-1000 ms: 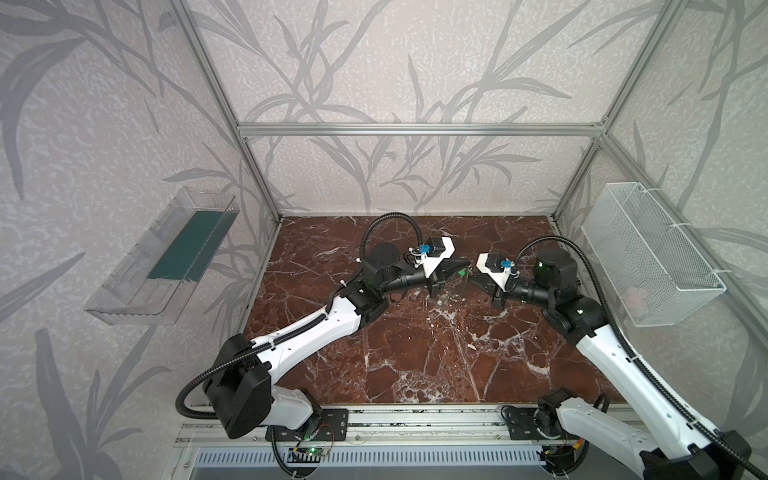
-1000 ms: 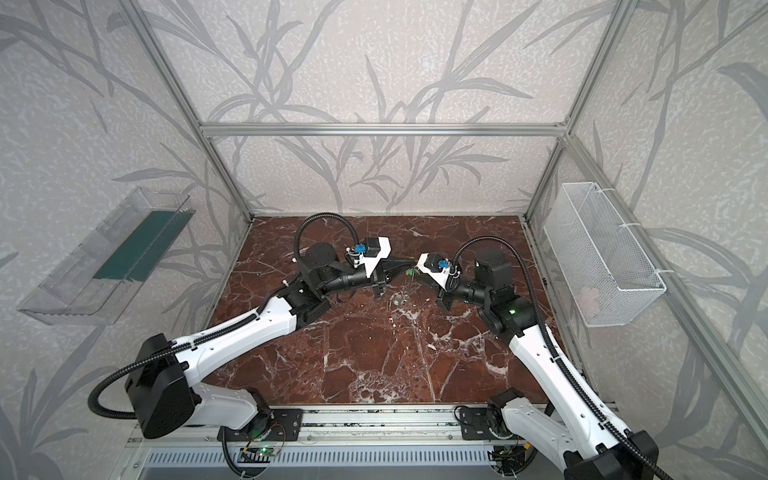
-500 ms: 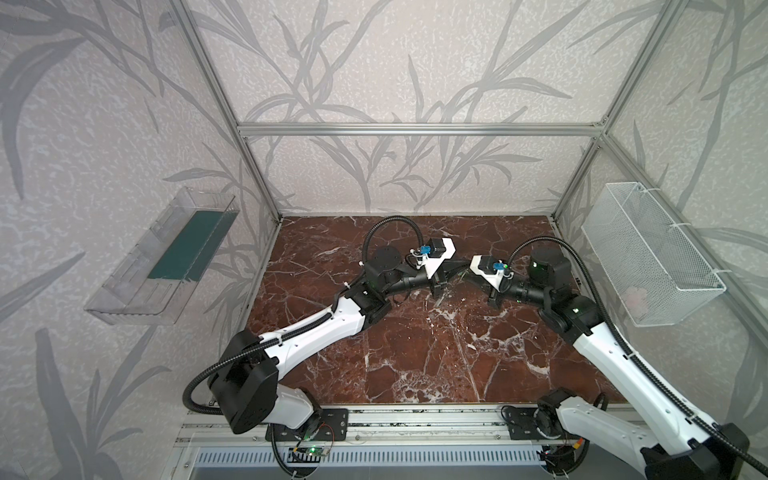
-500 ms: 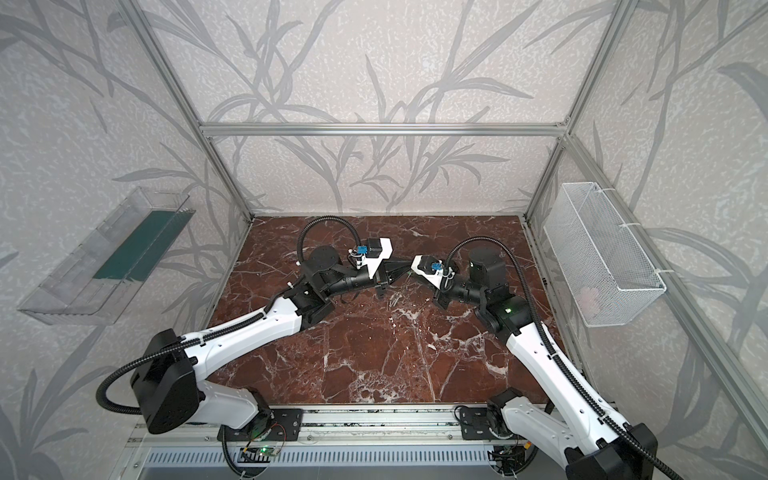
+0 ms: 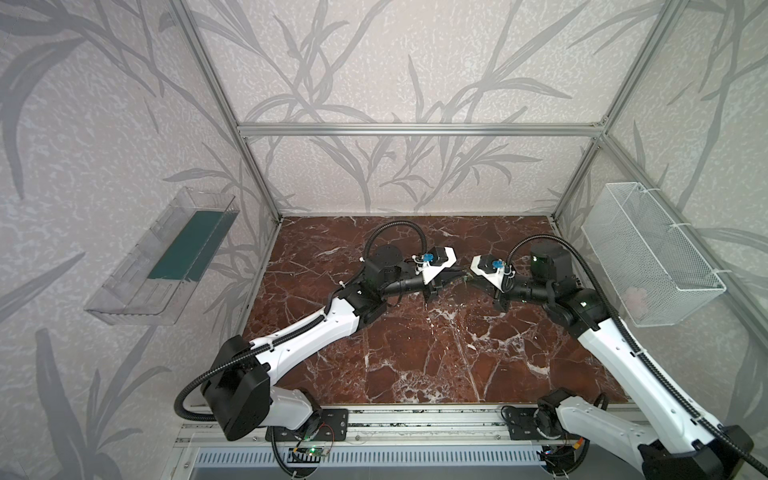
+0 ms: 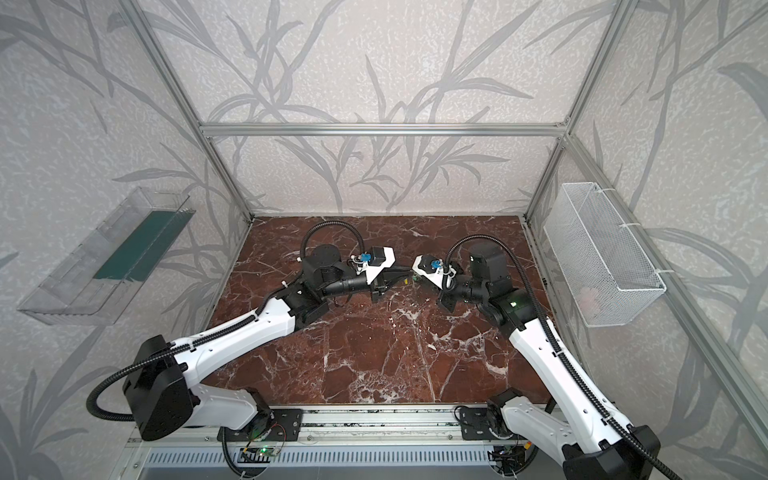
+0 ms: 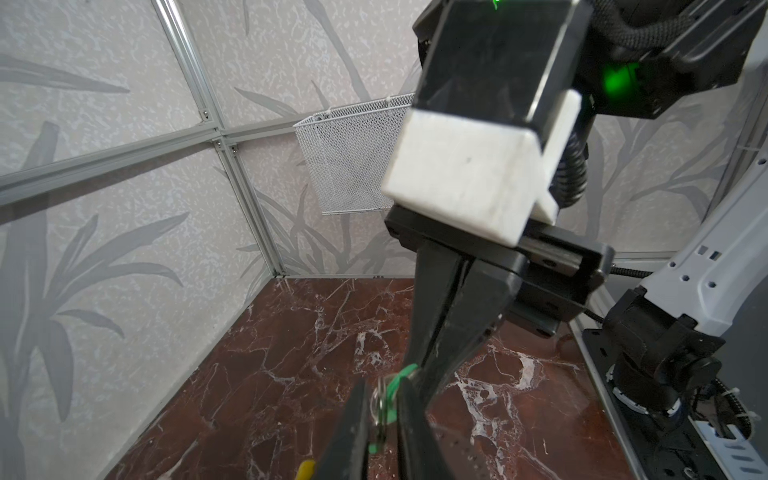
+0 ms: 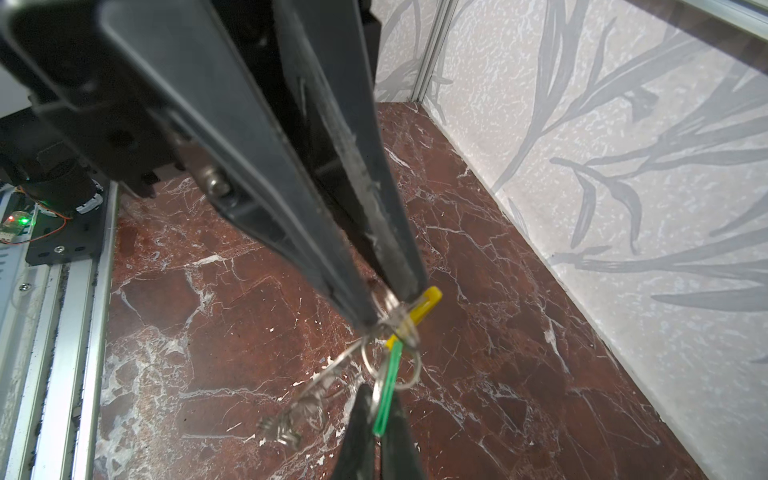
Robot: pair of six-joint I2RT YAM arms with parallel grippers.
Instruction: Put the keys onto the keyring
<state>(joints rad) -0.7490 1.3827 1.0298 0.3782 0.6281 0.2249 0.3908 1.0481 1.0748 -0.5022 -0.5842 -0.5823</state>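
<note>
two arms, one keyring, one green-headed key in clear sight. the right gripper [image 8: 388, 309] has its jaws shut tight on the green-headed key, above the table [image 5: 415, 353], a little right of centre in both top views. the key [image 8: 386, 395] is close to the sleeve. the left gripper [image 7: 383, 395] has its jaws a little apart, the keyring with its yellow sleeve in the gap. one blurred metal piece [image 8: 293, 419] dangles beside it; what it is i cannot tell.

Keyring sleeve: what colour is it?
The sleeve is bright yellow, best seen in the right wrist view.
</note>
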